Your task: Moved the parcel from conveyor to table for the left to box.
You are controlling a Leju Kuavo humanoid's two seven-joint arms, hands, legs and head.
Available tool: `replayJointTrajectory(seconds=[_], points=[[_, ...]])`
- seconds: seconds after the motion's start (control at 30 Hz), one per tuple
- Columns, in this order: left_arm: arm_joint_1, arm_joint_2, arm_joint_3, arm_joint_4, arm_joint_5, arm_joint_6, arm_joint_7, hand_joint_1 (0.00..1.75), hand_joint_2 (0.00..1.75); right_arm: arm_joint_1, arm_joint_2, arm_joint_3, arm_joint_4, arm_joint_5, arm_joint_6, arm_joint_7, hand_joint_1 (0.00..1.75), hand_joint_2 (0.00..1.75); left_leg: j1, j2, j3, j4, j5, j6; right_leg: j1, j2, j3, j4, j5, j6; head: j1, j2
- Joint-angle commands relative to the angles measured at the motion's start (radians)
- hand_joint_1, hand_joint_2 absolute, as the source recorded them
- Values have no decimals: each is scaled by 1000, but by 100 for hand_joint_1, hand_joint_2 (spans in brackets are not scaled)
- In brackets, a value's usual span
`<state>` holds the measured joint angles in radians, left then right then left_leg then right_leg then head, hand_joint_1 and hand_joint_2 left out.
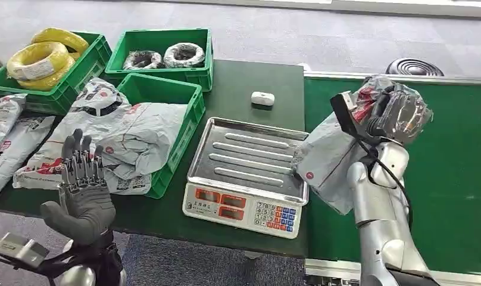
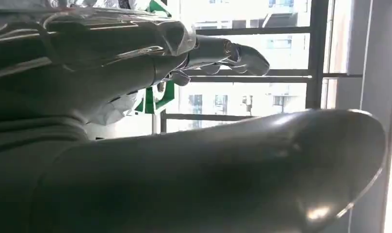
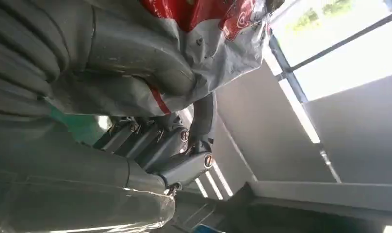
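My right hand (image 1: 393,113) grips a grey plastic-wrapped parcel (image 1: 327,161) with red print and holds it up over the seam between the green conveyor (image 1: 458,173) and the dark table (image 1: 244,83). The parcel's lower corner hangs at the right edge of the scale's steel pan (image 1: 250,158). In the right wrist view my thumb and dark fingers (image 3: 174,150) clamp the grey wrap of the parcel (image 3: 218,53). My left hand (image 1: 83,190) is raised at the table's near-left edge, fingers spread and upright, with nothing in it; the left wrist view shows its thumb (image 2: 223,174).
A green crate (image 1: 184,128) beside the scale holds several grey mail bags (image 1: 131,134). Two more green crates at the back hold yellow cable coils (image 1: 41,59) and grey coils (image 1: 184,55). A small white device (image 1: 262,98) lies behind the scale. More bags (image 1: 12,131) lie at the far left.
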<state>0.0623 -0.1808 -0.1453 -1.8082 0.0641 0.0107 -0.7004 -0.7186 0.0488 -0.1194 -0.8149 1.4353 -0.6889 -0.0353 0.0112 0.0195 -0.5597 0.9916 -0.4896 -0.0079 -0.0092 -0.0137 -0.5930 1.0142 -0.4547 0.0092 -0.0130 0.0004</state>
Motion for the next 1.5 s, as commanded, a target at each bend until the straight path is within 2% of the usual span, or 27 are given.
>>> replayJointTrajectory(seconds=[0.03, 0.07, 0.1, 0.23, 0.27, 0.3, 0.5, 0.6, 0.93, 1.1, 1.5], points=[[-62, 18, 17, 50, 3, -25, 2, 0, 0, -41, 90, 176, 60, -69, 53, -275, 169, 175, -1, 4, 1, -1, 0, 0, -1, 6, -1, 0, 1, -1, 0, 0], [-62, 18, 17, 50, 3, -25, 2, 0, 0, -41, 90, 176, 60, -69, 53, -275, 169, 175, 0, 6, 2, -2, 0, 0, -1, 8, -1, -1, 2, -1, 0, 0], [-62, 18, 17, 50, 3, -25, 2, 0, 0, -41, 90, 176, 60, -69, 53, -275, 169, 175, -1, 4, 1, -1, 0, 0, -1, 4, -1, 0, 1, -1, 0, 0], [-58, 16, 18, 46, 2, -26, 2, 0, 0, -36, 81, 178, 52, -67, 62, -272, 169, 175, 0, 0, 3, -2, 1, 0, 0, 3, 1, -2, 1, -1, -1, 0], [-57, 17, 17, 47, 0, -27, 2, 0, 0, -34, 77, 188, 48, -66, 68, -280, 175, 175, 0, -1, 1, -1, 0, 0, 0, 0, 0, 0, 0, 0, -1, 0], [-52, 17, 16, 56, -1, -28, 2, 0, 0, -21, 82, 214, 37, -72, 83, -293, 171, 175, 0, -2, 2, -2, 1, 1, 0, 1, 2, -2, 0, 0, 0, 0], [-28, 18, 18, 78, -5, -30, 2, 0, 0, 33, 98, 281, 48, -38, 87, -268, 175, 175, 0, 0, 4, -4, 1, 0, 0, 2, 3, -3, 1, -1, 0, 0], [-24, 17, 19, 88, -6, -33, 2, 0, 0, 29, 87, 302, 82, -24, 91, -236, 175, 175, 0, -2, 5, -5, 2, 0, 0, 1, 4, -5, 1, -1, 0, 0], [-24, 18, 18, 92, -6, -33, 2, 0, 0, 30, 86, 300, 94, -30, 95, -235, 175, 175, 0, -2, 3, -4, 1, 1, 0, 1, 3, -4, 1, 0, 0, 0], [-29, 20, 20, 107, -9, -38, 2, 0, 0, 70, 83, 367, 147, -35, 88, -296, 175, 175, 0, -3, 5, -5, 2, 0, 0, 0, 5, -6, 1, -1, 0, 0], [-51, 30, 6, 128, -2, -30, 2, 0, 0, 87, 94, 467, 251, 23, 32, -213, 175, 175, 0, -2, 3, -3, 1, 0, 0, 0, 3, -3, 0, 0, 0, 0]])
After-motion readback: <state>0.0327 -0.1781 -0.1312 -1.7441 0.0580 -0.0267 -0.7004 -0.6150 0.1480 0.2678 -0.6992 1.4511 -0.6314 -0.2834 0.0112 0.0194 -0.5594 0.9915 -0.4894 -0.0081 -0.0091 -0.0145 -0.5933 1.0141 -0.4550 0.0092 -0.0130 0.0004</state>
